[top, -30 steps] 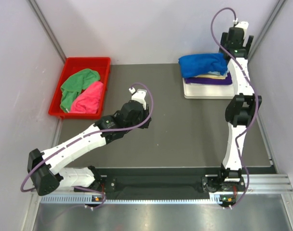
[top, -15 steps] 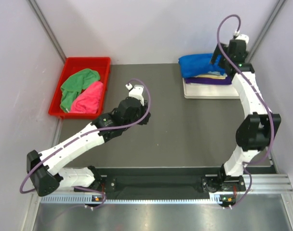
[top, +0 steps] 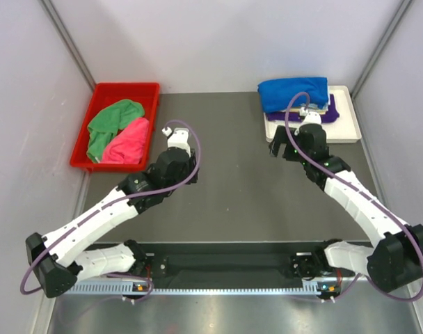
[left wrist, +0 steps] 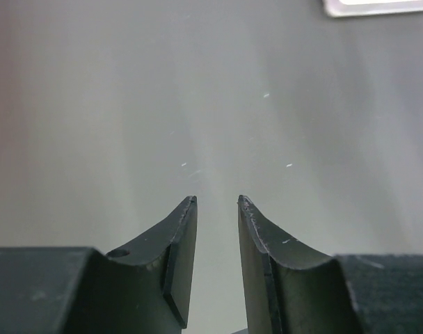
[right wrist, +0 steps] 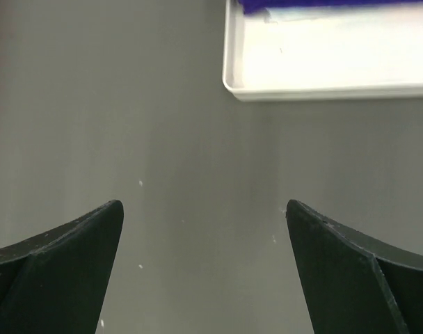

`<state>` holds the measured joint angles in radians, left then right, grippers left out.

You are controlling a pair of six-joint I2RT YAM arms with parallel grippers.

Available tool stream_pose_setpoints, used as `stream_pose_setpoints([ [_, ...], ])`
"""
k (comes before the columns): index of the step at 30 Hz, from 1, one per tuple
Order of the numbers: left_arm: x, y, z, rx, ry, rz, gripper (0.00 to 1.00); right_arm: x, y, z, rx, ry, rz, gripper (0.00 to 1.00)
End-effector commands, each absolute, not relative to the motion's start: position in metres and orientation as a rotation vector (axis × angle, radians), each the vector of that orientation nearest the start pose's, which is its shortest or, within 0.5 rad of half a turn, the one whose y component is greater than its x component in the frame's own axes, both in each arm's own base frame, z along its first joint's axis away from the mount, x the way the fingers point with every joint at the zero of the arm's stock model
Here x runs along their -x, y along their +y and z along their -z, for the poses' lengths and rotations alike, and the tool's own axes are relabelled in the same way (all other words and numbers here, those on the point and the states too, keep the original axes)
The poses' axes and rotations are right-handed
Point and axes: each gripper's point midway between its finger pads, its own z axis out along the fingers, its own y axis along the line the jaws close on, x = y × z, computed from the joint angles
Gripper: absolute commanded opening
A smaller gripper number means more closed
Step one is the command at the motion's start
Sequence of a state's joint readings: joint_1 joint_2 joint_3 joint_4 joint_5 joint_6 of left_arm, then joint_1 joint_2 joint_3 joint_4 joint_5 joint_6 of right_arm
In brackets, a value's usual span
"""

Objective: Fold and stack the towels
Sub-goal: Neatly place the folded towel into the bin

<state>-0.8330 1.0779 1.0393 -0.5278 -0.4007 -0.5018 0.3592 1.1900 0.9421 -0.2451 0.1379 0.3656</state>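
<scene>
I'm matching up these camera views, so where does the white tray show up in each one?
Top external: white tray at upper right, under the towel stack.
Left wrist: only a white sliver in the top right corner, likely the tray's edge.
Right wrist: tray across the top right, near rim facing the camera.
Shared landmark: the purple towel on the tray, also visible in the right wrist view.

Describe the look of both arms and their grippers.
The left arm and the right arm both have white link shells with black joints, and a purple cable loops along each. The left gripper and the right gripper have dark, matte fingers that taper to curved, wedge-like tips.
</scene>
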Motion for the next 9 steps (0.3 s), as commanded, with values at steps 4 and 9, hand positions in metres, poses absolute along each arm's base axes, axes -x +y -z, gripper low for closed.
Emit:
stream_pose_setpoints([
  [4,-0.2513,-0.1902,-0.2206,-0.090,2.123,0.324,0.36,-0.3474,0.1213,-0.2069,-0.121,2.004,-0.340,1.00],
  [9,-0.2489,-0.1867,-0.2191,-0.084,2.126,0.321,0.36,-0.3475,0.1195,-0.2154,-0.133,1.971,-0.341,1.00],
])
